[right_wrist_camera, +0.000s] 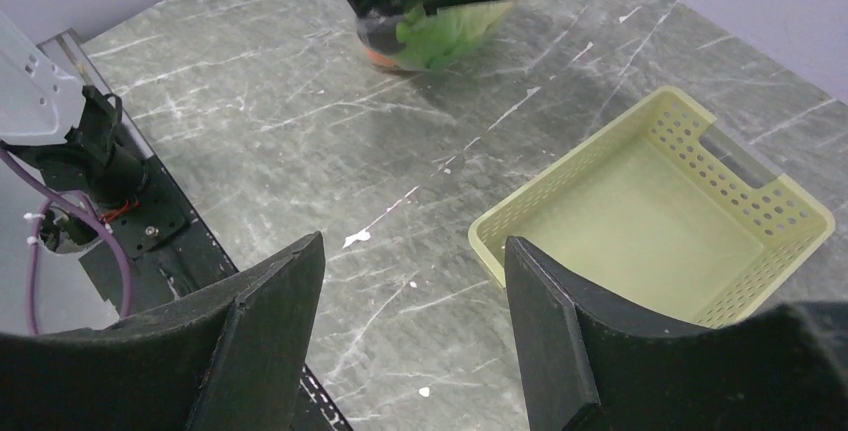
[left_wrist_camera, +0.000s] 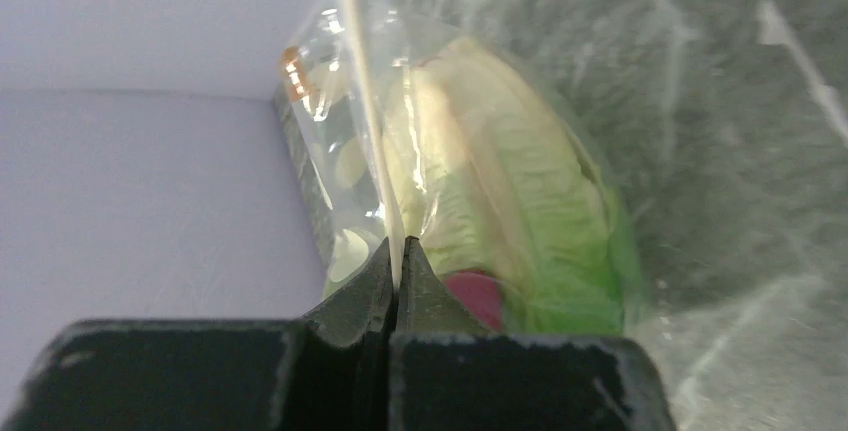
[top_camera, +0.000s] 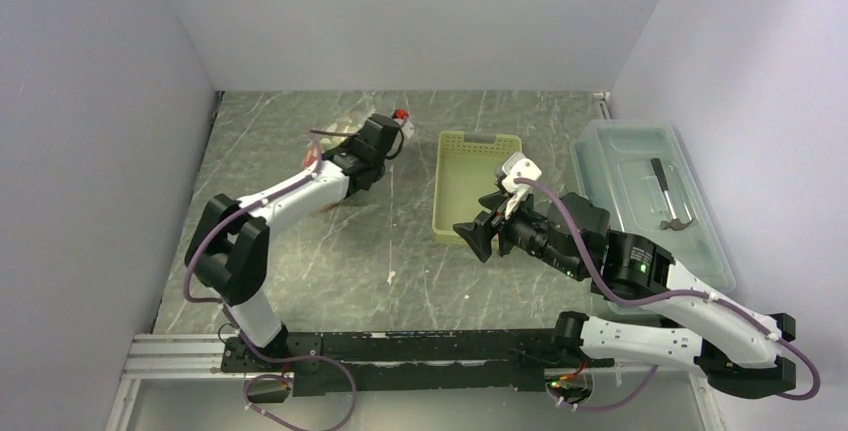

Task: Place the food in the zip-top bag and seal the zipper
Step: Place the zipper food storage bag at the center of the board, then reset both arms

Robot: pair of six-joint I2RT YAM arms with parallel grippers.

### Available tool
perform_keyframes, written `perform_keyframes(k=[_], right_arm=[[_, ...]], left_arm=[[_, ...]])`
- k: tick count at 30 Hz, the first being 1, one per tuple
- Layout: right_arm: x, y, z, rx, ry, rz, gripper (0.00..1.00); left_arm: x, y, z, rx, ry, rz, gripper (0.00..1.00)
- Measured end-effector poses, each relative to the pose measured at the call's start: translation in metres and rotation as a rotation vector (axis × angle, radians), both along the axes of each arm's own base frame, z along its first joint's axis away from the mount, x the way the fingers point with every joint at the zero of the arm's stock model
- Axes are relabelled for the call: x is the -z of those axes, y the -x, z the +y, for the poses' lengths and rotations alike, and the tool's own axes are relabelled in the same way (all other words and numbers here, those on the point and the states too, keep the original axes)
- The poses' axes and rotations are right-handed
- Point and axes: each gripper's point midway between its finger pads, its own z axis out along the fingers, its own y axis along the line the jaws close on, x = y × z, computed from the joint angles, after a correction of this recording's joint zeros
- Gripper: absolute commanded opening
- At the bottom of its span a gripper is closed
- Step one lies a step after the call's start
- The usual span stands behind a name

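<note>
Open run of grey marbled tabletop [top_camera: 330,251] between the white-and-black left arm [top_camera: 295,193] and the yellow-green perforated plastic basket [top_camera: 470,166], hemmed at the far left by the clear plastic bag of food [right_wrist_camera: 432,39] under that arm and on the right by the clear lidded plastic box [top_camera: 620,151].

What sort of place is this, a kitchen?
Likely a robot test booth: plain walls enclose a scratched table, and the left arm and right arm bolt to a rail.
</note>
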Motion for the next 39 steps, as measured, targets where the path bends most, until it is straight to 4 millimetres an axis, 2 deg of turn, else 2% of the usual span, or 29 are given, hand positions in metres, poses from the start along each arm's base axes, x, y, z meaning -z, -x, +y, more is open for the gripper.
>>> perform_keyframes(k=[7,10,12,15,18,23,28,31,32,33,35,39], right_arm=[[0.002,0.000,-0.001,0.001,0.002,0.001,0.71],[0.003,0.000,-0.001,0.002,0.008,0.003,0.74],[0.005,-0.001,-0.001,0.006,0.015,0.005,0.75],[0.007,-0.003,-0.001,0.016,0.026,0.005,0.75],[0.008,-0.005,0.000,0.021,0.034,0.005,0.76],[0.014,-0.007,0.003,0.022,0.059,0.009,0.76],[0.018,-0.009,0.006,0.023,0.072,0.015,0.77],[0.018,-0.010,0.005,0.032,0.073,0.013,0.79],[0.017,-0.011,0.004,0.041,0.074,0.011,0.81],[0.017,-0.012,0.002,0.051,0.075,0.009,0.82],[0.017,-0.015,0.000,0.073,0.077,0.005,0.83],[0.017,-0.021,-0.007,0.127,0.081,0.000,0.88]], left_arm=[[0.049,0.021,-0.058,0.093,-0.020,0.121,0.00],[0.074,0.033,-0.068,0.100,0.007,0.211,0.00],[0.084,0.041,-0.068,0.085,0.034,0.257,0.08],[0.094,0.053,-0.069,0.059,0.101,0.314,0.30],[0.099,0.066,-0.075,0.045,0.193,0.370,0.41],[0.096,0.089,-0.084,0.036,0.340,0.430,0.56],[0.083,0.106,-0.094,0.041,0.469,0.466,0.67],[0.069,0.115,-0.101,0.057,0.550,0.473,0.75],[0.064,0.117,-0.104,0.062,0.577,0.473,0.80],[0.058,0.119,-0.106,0.070,0.601,0.472,0.91],[0.044,0.124,-0.109,0.088,0.652,0.468,0.99],[0.016,0.134,-0.113,0.124,0.736,0.450,1.00]])
